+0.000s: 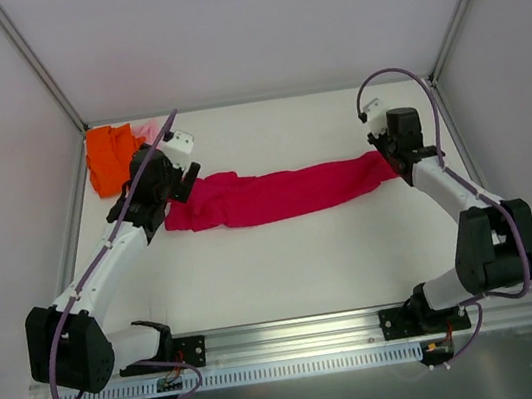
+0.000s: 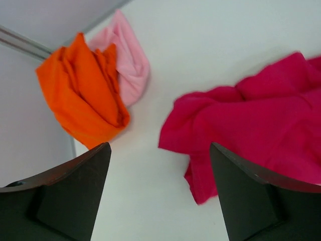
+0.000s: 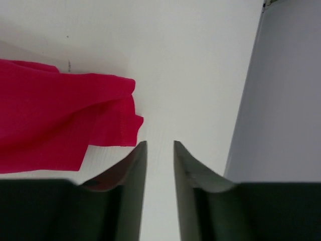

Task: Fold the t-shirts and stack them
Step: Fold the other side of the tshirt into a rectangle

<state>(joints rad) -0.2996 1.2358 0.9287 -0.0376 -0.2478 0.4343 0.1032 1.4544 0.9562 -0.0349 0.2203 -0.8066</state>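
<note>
Left tool (image 2: pixel 159 146) gapes, right tool (image 3: pixel 160 143) barely parted, both empty, flanking crimson t-shirt (image 1: pixel 285 193).

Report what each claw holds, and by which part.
Nothing. The left claw is open and empty; the right claw, jaws barely apart, is empty beside the red t-shirt.

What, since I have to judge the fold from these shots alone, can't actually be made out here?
Pale pink cloth t-shirt: top view, mostly hidden by the bright orange cloth t-shirt.
Crimson-red cloth t-shirt: top view, its left end lies under the left arm; each wrist view cuts it at an edge.
Its sleeves and neck: lost in bunched folds, every view.
</note>
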